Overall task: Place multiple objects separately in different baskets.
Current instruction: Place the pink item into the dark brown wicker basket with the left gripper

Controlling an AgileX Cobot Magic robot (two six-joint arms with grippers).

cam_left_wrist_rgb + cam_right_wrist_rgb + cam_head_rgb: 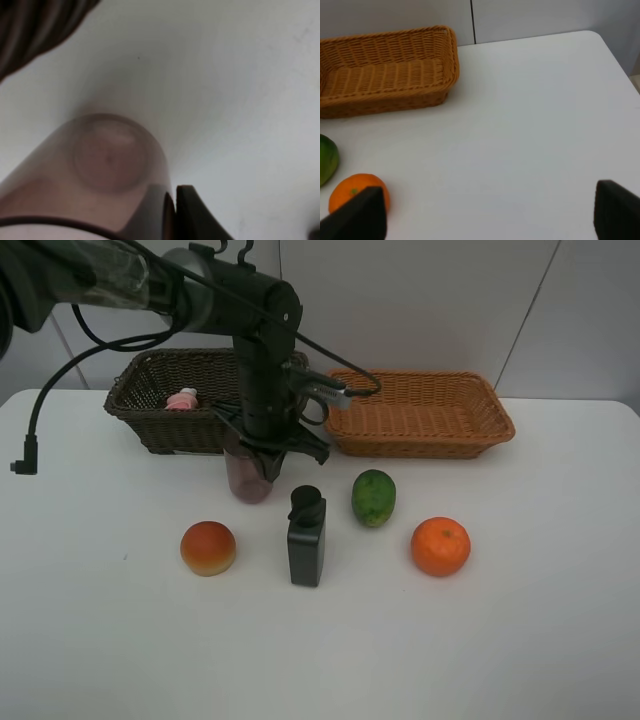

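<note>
Left wrist: pincer (174, 212) on purplish cup (107, 155)

Bright, even light with soft shadows; the left wrist view's cup (107, 165) is blurred.

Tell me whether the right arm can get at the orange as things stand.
Probably yes. The right end effector stands open with only bare table before it, and the orange sits apart from the green fruit, nothing covering it.
</note>
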